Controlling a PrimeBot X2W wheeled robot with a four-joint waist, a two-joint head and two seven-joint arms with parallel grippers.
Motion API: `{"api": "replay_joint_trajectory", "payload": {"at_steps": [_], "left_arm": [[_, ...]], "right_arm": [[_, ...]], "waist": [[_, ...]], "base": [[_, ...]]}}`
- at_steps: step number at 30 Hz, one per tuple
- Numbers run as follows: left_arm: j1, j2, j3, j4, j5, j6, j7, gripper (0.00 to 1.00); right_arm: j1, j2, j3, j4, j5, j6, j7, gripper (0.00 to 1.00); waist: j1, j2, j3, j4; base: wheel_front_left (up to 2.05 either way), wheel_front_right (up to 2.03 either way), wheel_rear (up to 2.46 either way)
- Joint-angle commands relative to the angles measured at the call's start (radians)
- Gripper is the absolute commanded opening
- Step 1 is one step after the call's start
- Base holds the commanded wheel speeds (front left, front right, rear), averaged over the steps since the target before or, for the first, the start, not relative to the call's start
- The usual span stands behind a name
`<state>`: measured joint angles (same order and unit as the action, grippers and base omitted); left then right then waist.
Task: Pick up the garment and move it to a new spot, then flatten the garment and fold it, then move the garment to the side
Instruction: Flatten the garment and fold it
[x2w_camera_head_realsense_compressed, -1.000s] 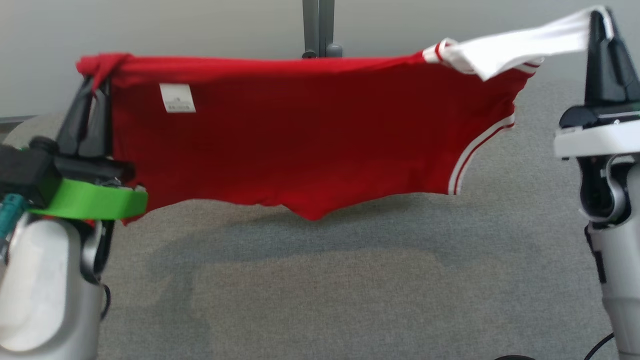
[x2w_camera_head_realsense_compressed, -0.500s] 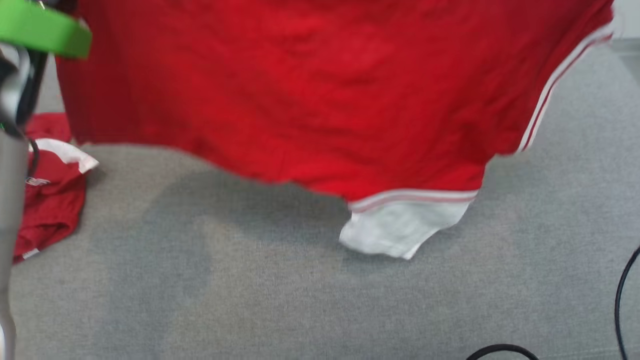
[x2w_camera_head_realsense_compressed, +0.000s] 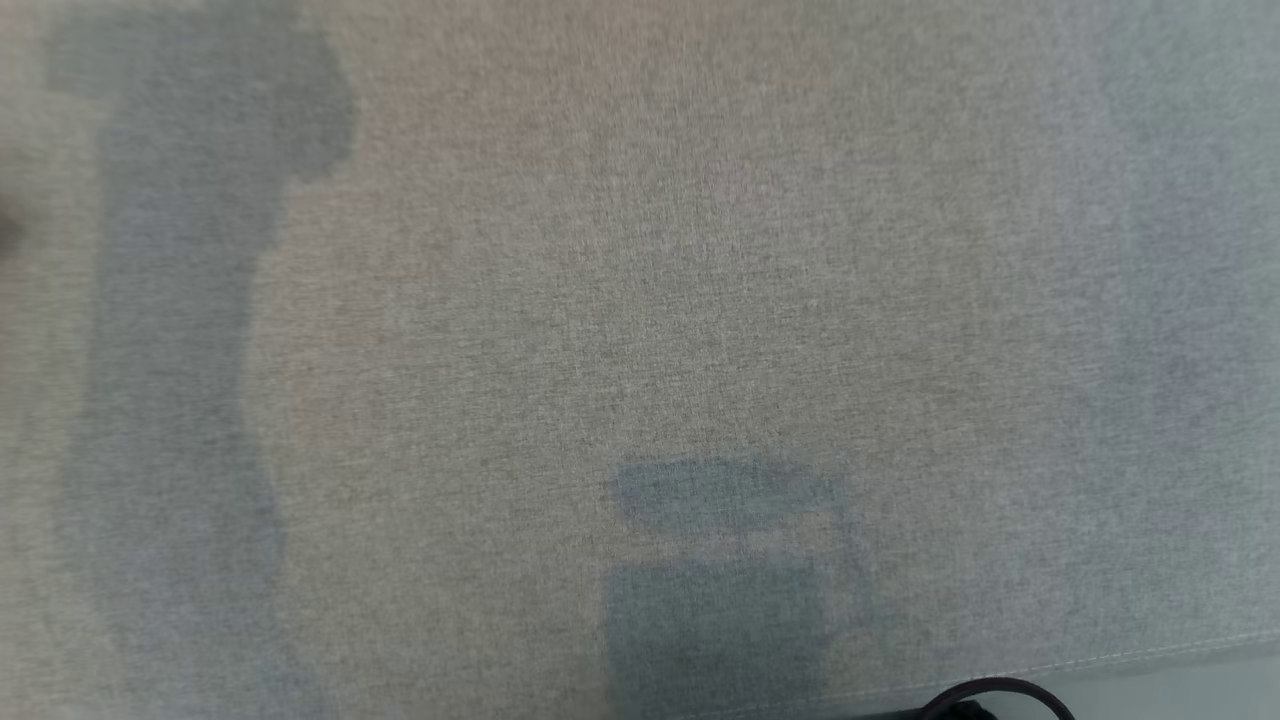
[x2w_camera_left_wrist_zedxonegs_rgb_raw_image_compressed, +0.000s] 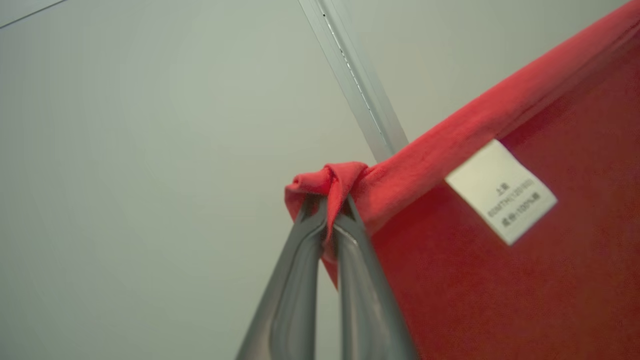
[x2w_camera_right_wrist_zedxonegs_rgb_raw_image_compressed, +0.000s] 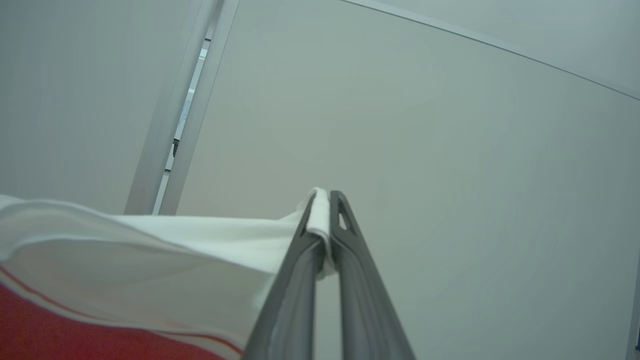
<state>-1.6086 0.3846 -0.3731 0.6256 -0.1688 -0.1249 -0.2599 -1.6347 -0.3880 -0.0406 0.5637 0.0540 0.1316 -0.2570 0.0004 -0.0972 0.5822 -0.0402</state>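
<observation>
Pinched shut at the centre of the left wrist view: the left gripper (x2w_camera_left_wrist_zedxonegs_rgb_raw_image_compressed: 327, 205), long dark fingers closed on a bunched corner of the red garment (x2w_camera_left_wrist_zedxonegs_rgb_raw_image_compressed: 500, 300). Stretched from that knot toward the upper right of the frame, a taut rolled hem; hanging below it, flat red cloth across the right half. Stitched just under the hem, right of centre, a white label (x2w_camera_left_wrist_zedxonegs_rgb_raw_image_compressed: 501, 192), print too blurred to read. Behind, running from the top edge down to the knot, a pale metal rail (x2w_camera_left_wrist_zedxonegs_rgb_raw_image_compressed: 355, 80) against a plain grey wall (x2w_camera_left_wrist_zedxonegs_rgb_raw_image_compressed: 125, 150).

Closed just as tightly at the centre of the right wrist view: the right gripper (x2w_camera_right_wrist_zedxonegs_rgb_raw_image_compressed: 324, 200), clamped on the tip of the garment's white sleeve (x2w_camera_right_wrist_zedxonegs_rgb_raw_image_compressed: 150, 260). Spread from the fingertips to the left edge, white fabric; beneath it in the lower left corner, a thin red stripe and red cloth. In the upper left, a pale upright post (x2w_camera_right_wrist_zedxonegs_rgb_raw_image_compressed: 192, 100).

In the head view, a grey woven surface (x2w_camera_head_realsense_compressed: 640, 300) with soft shadows at left, right and bottom centre; at the bottom edge, right of centre, a loop of black cable (x2w_camera_head_realsense_compressed: 1000, 683).
</observation>
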Motion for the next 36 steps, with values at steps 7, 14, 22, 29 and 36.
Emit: {"api": "replay_joint_trajectory", "payload": {"at_steps": [7, 14, 22, 29, 36], "left_arm": [[0.241, -0.004, 0.042, 0.0, -0.049, -0.003, -0.003, 0.0], [0.663, -0.088, 0.16, -0.022, -0.111, -0.001, -0.004, 0.0], [1.043, -0.2, 0.294, -0.007, -0.103, -0.002, -0.003, 0.0], [1.289, -0.275, 0.387, -0.004, -0.068, -0.004, 0.0, 0.0], [1.511, -0.318, 0.404, -0.012, -0.061, -0.004, 0.002, 0.0]], "right_arm": [[0.257, 0.004, 0.068, -0.039, 0.105, -0.002, -0.007, 0.0], [0.724, 0.014, 0.087, -0.185, 0.259, -0.002, -0.007, 0.0], [1.123, 0.057, 0.065, -0.24, 0.307, -0.002, -0.007, 0.0], [1.35, 0.1, 0.075, -0.198, 0.25, -0.003, -0.007, 0.0], [1.538, 0.137, 0.075, -0.137, 0.208, -0.003, -0.006, 0.0]], "waist": [[-0.0004, -0.0003, 0.112, -0.049], [-0.0004, -0.0003, 0.06, -0.054], [-0.0004, -0.0003, -0.068, -0.062], [-0.0004, -0.0003, -0.228, -0.068], [-0.0004, -0.0003, -0.382, -0.057]], "base": [[0.0, 0.0, 0.0], [0.0, 0.0, 0.0], [0.0, 0.0, 0.0], [0.0, 0.0, 0.0], [0.0, 0.0, 0.0]]}}
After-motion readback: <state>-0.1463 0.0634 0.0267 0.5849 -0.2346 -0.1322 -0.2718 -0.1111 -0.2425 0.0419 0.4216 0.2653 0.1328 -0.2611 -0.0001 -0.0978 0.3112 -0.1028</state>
